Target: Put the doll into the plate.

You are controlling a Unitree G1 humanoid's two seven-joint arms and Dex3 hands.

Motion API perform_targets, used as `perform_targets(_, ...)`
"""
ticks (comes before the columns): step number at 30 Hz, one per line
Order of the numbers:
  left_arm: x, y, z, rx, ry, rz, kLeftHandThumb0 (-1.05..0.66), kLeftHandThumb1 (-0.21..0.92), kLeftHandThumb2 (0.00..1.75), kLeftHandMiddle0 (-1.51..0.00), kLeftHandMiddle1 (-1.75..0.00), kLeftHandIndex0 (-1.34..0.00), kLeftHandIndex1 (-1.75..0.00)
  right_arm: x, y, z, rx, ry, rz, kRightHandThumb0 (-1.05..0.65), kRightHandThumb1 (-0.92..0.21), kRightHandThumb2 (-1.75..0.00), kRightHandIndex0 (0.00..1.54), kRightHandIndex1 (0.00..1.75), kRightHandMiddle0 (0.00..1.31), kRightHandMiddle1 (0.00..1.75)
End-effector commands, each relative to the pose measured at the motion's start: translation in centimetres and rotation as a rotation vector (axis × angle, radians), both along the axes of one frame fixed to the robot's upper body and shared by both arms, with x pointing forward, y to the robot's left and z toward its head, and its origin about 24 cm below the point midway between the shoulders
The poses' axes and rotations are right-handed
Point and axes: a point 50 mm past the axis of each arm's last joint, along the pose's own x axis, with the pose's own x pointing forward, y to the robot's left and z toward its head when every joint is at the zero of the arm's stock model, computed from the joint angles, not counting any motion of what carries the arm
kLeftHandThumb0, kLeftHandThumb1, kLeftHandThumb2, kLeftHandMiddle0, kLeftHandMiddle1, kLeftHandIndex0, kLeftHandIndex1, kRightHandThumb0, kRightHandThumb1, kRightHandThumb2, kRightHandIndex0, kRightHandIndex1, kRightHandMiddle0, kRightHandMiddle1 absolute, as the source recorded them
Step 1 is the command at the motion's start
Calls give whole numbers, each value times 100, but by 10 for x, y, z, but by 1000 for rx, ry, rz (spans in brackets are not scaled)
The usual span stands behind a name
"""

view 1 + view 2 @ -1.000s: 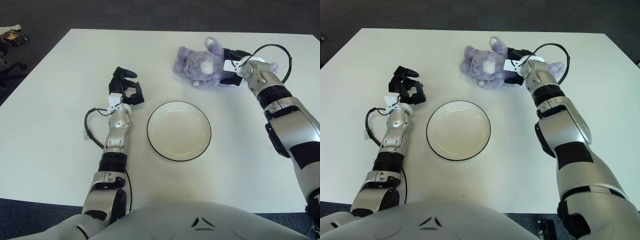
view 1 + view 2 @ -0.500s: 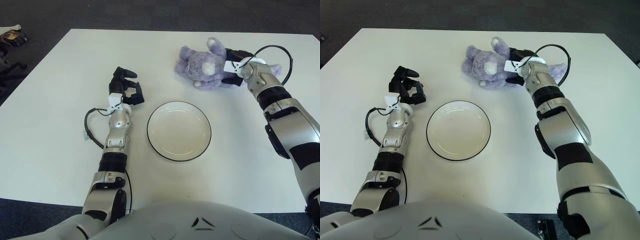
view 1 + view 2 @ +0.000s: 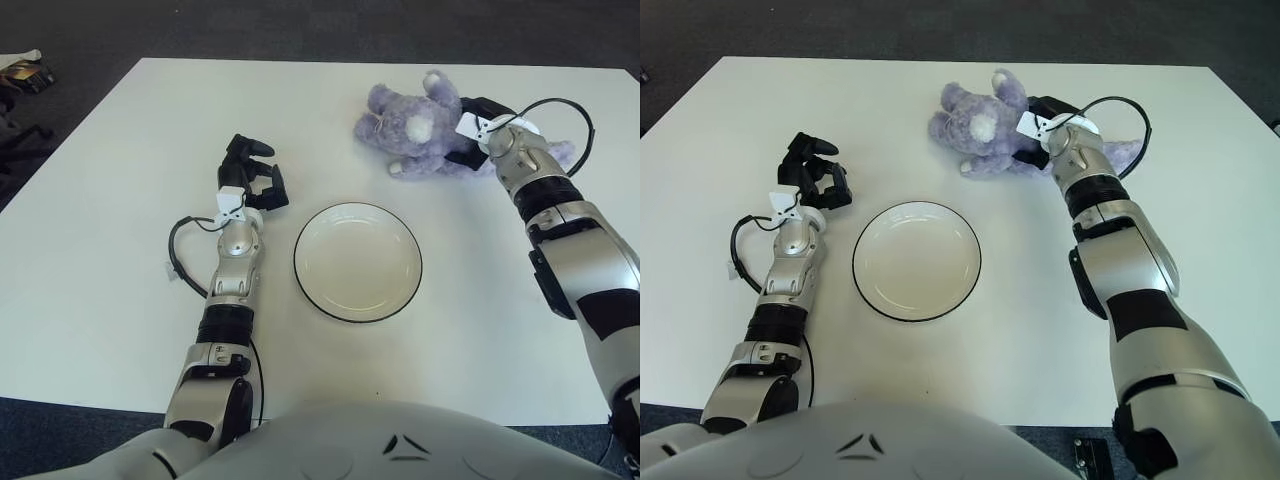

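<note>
A purple plush doll (image 3: 408, 127) lies on the white table (image 3: 120, 200) at the far right, beyond the plate. My right hand (image 3: 473, 134) is at the doll's right side with its dark fingers closed on the plush body; the doll hides part of them. The white plate (image 3: 358, 262) with a dark rim stands empty in the middle of the table, nearer to me than the doll. To the left of the plate is my left hand (image 3: 252, 180), fingers curled and holding nothing.
A black cable (image 3: 180, 252) loops out beside my left forearm. The table's far edge runs just behind the doll, with dark floor beyond. Some clutter (image 3: 24, 73) shows off the table at the far left.
The doll has shifted to the right and slightly away from me along with my right hand, and has turned a little. My left hand has not moved.
</note>
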Motion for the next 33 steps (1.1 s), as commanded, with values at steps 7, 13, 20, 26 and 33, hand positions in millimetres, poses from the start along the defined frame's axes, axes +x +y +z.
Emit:
perform_targets(7, -9, 3, -21, -17, 80, 5, -1, 23, 143, -57, -175, -55, -175, -3, -3, -7, 43, -3, -45, 55, -14, -154, 76, 175, 99, 175)
perform_targets(13, -8, 3, -21, -29, 82, 2, -1, 22, 143, -57, -175, -55, -175, -3, -2, -6, 38, 7, -58, 54, -14, -153, 75, 175, 103, 175)
perform_targets(20, -8, 4, -21, -32, 83, 1, -1, 22, 144, -57, -175, -56, -175, -4, -2, -5, 26, -11, -71, 54, -14, -154, 76, 175, 107, 175)
perform_targets(26, -8, 4, -21, -34, 79, 1, -1, 22, 144, -57, -175, -56, -175, -4, -2, -4, 60, -7, -91, 55, -13, -154, 76, 175, 108, 175)
perform_targets(33, -8, 3, -21, -38, 79, -2, -1, 21, 145, -58, -175, -56, -175, -5, -6, 0, 96, -9, -76, 56, -11, -157, 78, 175, 109, 175)
